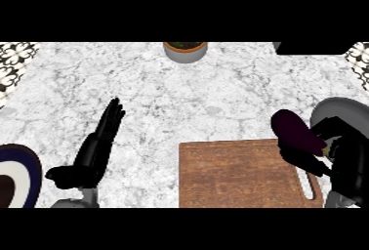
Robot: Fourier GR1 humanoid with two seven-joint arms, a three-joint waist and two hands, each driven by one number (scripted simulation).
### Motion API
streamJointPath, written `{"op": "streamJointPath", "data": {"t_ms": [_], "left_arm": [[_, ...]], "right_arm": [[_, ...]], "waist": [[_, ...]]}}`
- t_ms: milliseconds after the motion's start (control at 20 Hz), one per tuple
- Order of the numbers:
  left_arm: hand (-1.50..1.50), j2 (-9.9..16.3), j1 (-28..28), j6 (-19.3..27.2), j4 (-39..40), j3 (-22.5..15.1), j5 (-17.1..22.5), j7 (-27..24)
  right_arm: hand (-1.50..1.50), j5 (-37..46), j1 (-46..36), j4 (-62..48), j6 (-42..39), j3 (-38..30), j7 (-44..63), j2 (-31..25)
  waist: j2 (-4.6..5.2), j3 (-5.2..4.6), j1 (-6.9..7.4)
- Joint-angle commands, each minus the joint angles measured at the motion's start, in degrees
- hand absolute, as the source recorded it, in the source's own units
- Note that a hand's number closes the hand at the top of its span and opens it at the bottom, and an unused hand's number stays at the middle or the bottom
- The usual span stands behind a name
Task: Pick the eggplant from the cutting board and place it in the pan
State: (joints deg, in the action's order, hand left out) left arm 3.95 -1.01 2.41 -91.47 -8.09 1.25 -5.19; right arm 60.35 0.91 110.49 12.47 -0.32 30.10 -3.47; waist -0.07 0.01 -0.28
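Right robot hand (338, 158) is curled around the eggplant (297, 131), fingers wrapped on its lower end. The eggplant is dark purple, plump and oblong, tilted up-left, held over the right edge of the wooden cutting board (241, 173). Just beside it on the right sits the grey pan (344, 108), partly hidden by the hand. Left robot hand (101, 139) rests open, fingers straight, on the marble counter (216, 93). A plate (16, 173) shows at the left edge and a potted plant (185, 50) at the top.
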Motion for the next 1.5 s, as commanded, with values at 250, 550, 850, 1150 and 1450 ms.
{"op": "streamJointPath", "data": {"t_ms": [250, 550, 850, 1150, 1450], "left_arm": [[0.00, 1.10, 0.15, -2.15, -1.15, 0.79, 0.96, 1.70], [0.00, -1.18, -0.06, -0.56, 1.63, -0.15, -0.72, -1.68], [0.00, -3.25, -1.92, 0.76, 1.31, -1.50, -1.87, 0.73], [0.00, -2.53, -1.87, 0.80, 1.53, -1.08, -2.90, -0.81], [0.00, -0.73, -1.26, -2.75, 0.15, -0.49, -0.08, 0.92]], "right_arm": [[1.50, -5.60, -0.78, -16.43, 14.01, -14.32, -14.27, -7.88], [1.50, -14.73, -10.45, -35.10, 24.14, -25.04, -24.53, -14.58], [1.50, -24.44, -20.10, -55.22, 26.58, -30.09, -38.65, -22.04], [1.50, -27.53, -24.28, -72.13, 17.46, -32.34, -40.77, -28.26], [-1.50, -26.38, -30.38, -83.74, 2.30, -28.99, -38.80, -30.09]], "waist": [[0.13, 0.05, 0.37], [0.30, 0.11, 0.87], [0.28, 0.09, 0.84], [0.64, 0.16, 1.74], [0.88, 0.27, 3.35]]}}
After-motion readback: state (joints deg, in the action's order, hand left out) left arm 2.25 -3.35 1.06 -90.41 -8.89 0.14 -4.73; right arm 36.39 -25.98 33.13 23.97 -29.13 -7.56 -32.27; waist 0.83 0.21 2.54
